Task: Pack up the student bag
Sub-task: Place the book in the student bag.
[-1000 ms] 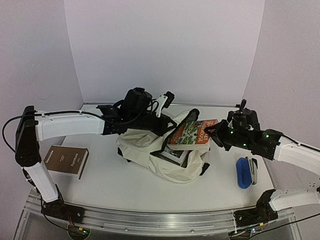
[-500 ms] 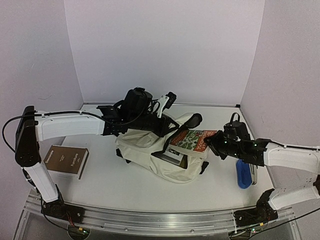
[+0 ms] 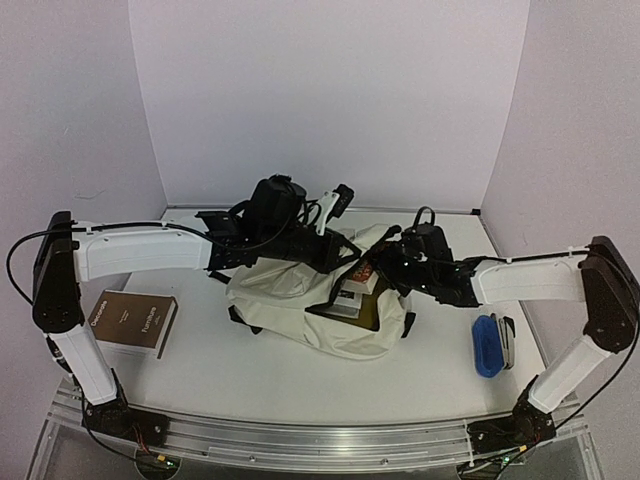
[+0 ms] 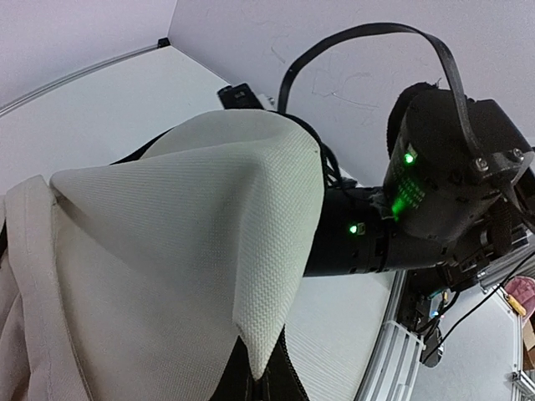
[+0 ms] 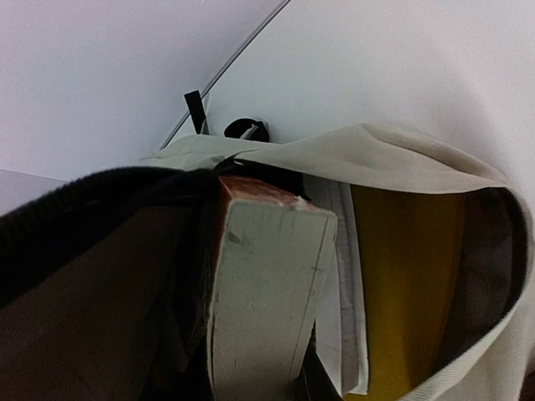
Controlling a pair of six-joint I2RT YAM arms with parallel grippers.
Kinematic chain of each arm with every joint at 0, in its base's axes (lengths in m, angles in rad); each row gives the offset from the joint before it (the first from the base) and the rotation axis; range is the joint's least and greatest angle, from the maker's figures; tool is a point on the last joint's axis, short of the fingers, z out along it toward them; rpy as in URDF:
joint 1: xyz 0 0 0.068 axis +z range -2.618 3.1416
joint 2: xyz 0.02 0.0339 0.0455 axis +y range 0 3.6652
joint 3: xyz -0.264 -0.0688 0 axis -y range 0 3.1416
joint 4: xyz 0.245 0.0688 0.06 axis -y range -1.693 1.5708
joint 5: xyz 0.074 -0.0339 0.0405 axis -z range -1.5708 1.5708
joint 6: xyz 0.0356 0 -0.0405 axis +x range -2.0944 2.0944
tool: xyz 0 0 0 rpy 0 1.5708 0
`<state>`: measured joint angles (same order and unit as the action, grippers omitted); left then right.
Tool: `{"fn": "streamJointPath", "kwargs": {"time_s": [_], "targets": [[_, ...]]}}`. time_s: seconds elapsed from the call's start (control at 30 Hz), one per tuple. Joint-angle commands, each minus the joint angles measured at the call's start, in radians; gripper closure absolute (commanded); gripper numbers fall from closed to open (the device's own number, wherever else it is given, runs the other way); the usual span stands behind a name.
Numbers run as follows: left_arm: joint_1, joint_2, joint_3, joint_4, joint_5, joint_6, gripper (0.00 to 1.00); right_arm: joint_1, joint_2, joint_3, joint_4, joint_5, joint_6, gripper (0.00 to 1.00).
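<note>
The student bag (image 3: 300, 310), a cream canvas backpack with black trim, lies mid-table with its mouth facing right. My left gripper (image 3: 326, 252) is shut on the upper lip of the opening; in the left wrist view a fold of cream fabric (image 4: 209, 234) is pinched in that gripper (image 4: 261, 376). My right gripper (image 3: 386, 268) sits at the mouth, shut on a thick red-covered book (image 3: 362, 276). The right wrist view shows that book's page edge (image 5: 267, 284) inside the bag rim (image 5: 376, 146), next to white pages (image 5: 347, 292) and a yellow item (image 5: 410, 267). The right fingertips are hidden behind the book.
A brown book (image 3: 135, 322) lies flat on the table at the left. A blue case (image 3: 486, 345) with a pale object (image 3: 506, 338) beside it rests at the right, near my right arm. White walls stand close on three sides.
My right gripper has carried the red book leftward and down from above the bag into its opening. The bag has shifted slightly left. My left gripper has kept its hold.
</note>
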<state>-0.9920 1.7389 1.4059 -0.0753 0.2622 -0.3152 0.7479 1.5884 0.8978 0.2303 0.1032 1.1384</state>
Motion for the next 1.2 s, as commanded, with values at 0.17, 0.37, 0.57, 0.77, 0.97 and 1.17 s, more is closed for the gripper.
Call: {"fn": "streamJointPath", "kwargs": {"time_s": [0.17,0.37,0.57,0.77,0.97,1.17], "targets": [[-0.016,-0.03,0.069,0.105,0.015,-0.023,1.0,0.068,0.191,0.126,0.11,-0.136,-0.063,0.81],[0.01,-0.076,0.013,0.109,-0.063,-0.087,1.0,0.071,0.166,0.09,0.098,-0.049,-0.096,0.59],[0.051,-0.123,-0.062,0.119,-0.08,-0.143,1.0,0.069,0.109,0.038,0.02,0.037,-0.126,0.4],[0.055,-0.143,-0.071,0.104,-0.087,-0.142,1.0,0.069,0.094,0.018,-0.036,0.083,-0.133,0.27],[0.055,-0.146,-0.069,0.097,-0.084,-0.139,1.0,0.068,0.122,0.043,-0.04,0.053,-0.149,0.34],[0.055,-0.145,-0.066,0.093,-0.081,-0.139,1.0,0.069,0.176,0.084,-0.039,0.003,-0.169,0.49]]}}
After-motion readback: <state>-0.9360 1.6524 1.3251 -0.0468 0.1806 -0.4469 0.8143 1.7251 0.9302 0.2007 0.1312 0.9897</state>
